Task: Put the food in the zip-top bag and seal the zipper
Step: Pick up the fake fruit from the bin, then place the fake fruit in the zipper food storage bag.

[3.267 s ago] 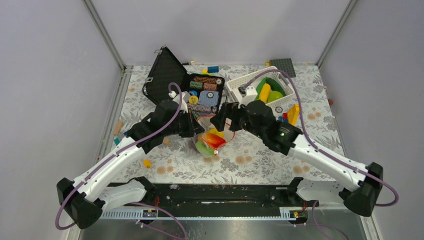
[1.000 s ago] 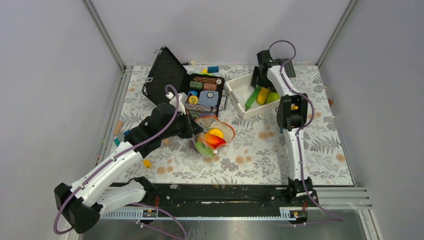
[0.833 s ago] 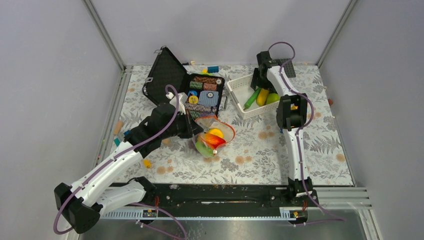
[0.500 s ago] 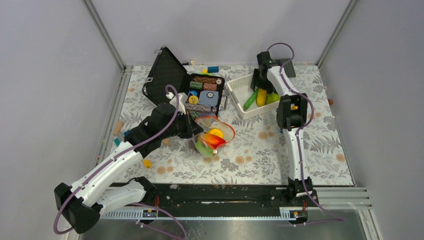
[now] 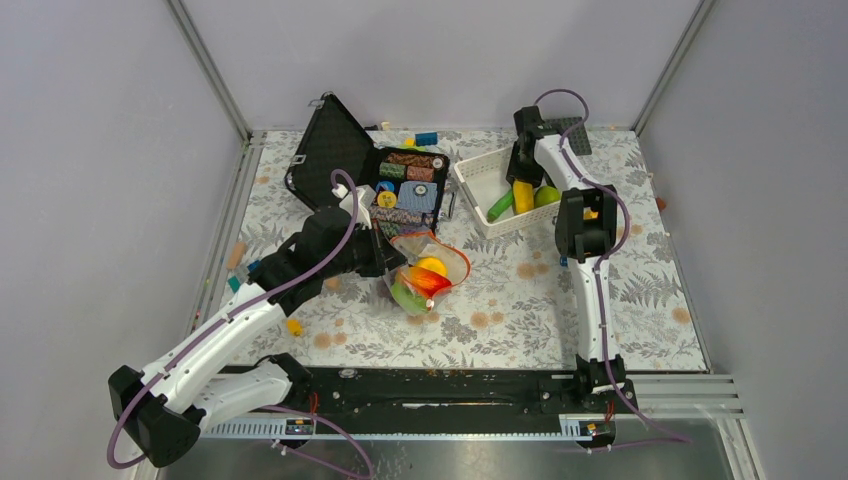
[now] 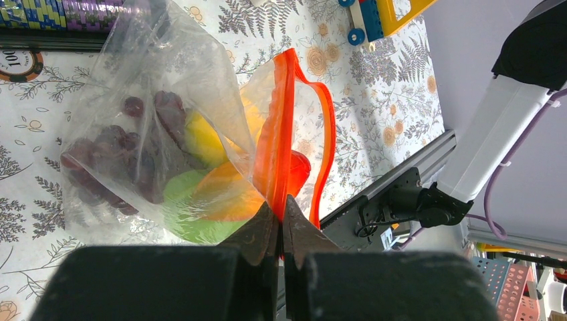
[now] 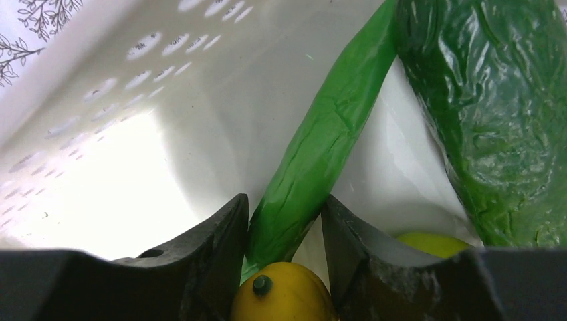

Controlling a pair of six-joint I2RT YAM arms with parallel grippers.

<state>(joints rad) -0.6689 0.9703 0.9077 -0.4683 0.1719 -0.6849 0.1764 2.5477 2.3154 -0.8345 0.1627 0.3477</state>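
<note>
The clear zip-top bag (image 5: 430, 268) lies mid-table with food inside: purple grapes (image 6: 134, 154), a green piece (image 6: 187, 224) and an orange ball (image 5: 432, 266). My left gripper (image 6: 281, 212) is shut on its red-orange zipper (image 6: 277, 134), and the mouth gapes. My right gripper (image 7: 286, 221) reaches down into the white lattice basket (image 5: 472, 175). Its jaws are closed on a yellow piece (image 7: 284, 297), with a thin green pod (image 7: 327, 134) between their tips. A thick green cucumber (image 7: 501, 114) and a green pear (image 5: 546, 196) lie beside them.
An open black case (image 5: 325, 150) with chip stacks (image 5: 405, 185) stands left of the basket, just behind the bag. A grey baseplate (image 5: 565, 130) and a blue brick (image 5: 426, 138) lie at the back edge. A small yellow brick (image 5: 293, 326) sits near the left arm.
My right arm swung from the bag to the basket, dropped in, and its jaws narrowed around the yellow piece, which turned upright. The thin green pod shifted left. The left arm has not moved.
</note>
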